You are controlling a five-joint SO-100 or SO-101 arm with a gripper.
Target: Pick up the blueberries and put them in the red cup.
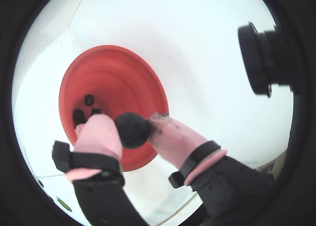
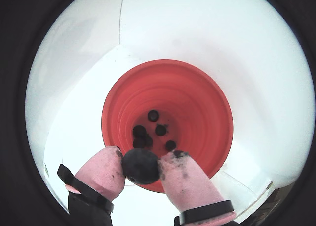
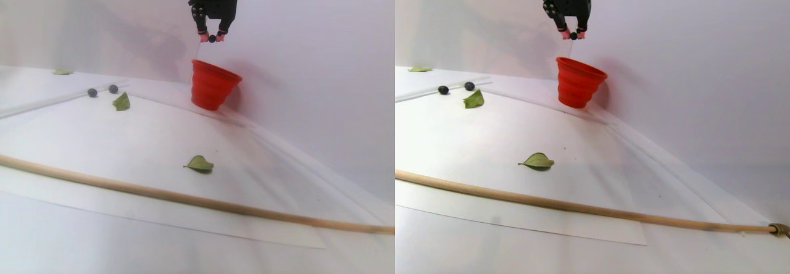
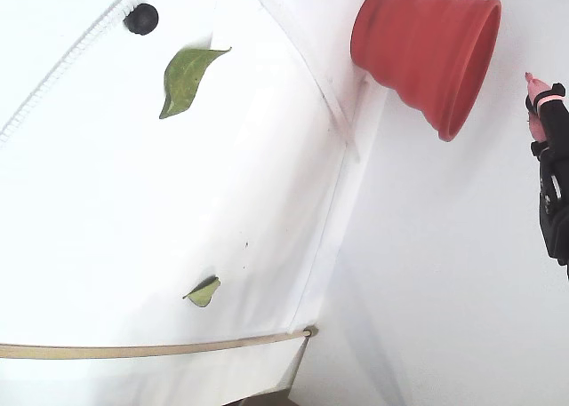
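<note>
We see the hand (image 2: 141, 167) closed on a single blueberry (image 2: 140, 165), pinched between its two pink-covered fingers (image 2: 104, 172); the pink tips carry dark smudges. In both wrist views the held blueberry hangs over the near part of the rim of the red cup (image 2: 197, 102). In the stereo pair view the hand (image 3: 212, 38) sits directly above the red cup (image 3: 213, 86), clear of its rim, with the berry (image 3: 212, 38) showing as a dark dot between the fingertips.

Looking down into the cup in a wrist view, we count several blueberries (image 2: 160, 130) lying at its bottom, close together. The other wrist view shows fewer of them (image 1: 89, 100), since the fingers (image 1: 98, 137) cover part of the opening. A black camera housing (image 1: 264, 58) juts in at the upper right of that view, well away from the cup.

The cup stands on the white tabletop (image 3: 123, 138) next to the back wall. To the left of the cup in the stereo pair view, two more blueberries (image 3: 92, 92) rest on the tabletop, with a green leaf (image 3: 121, 102) just beside them. A second leaf (image 3: 199, 163) lies nearer the camera than the cup, and a long wooden rod (image 3: 185, 197) runs across the tabletop in front of it, well apart from the cup. A third leaf (image 3: 62, 72) lies far to the cup's left.
</note>
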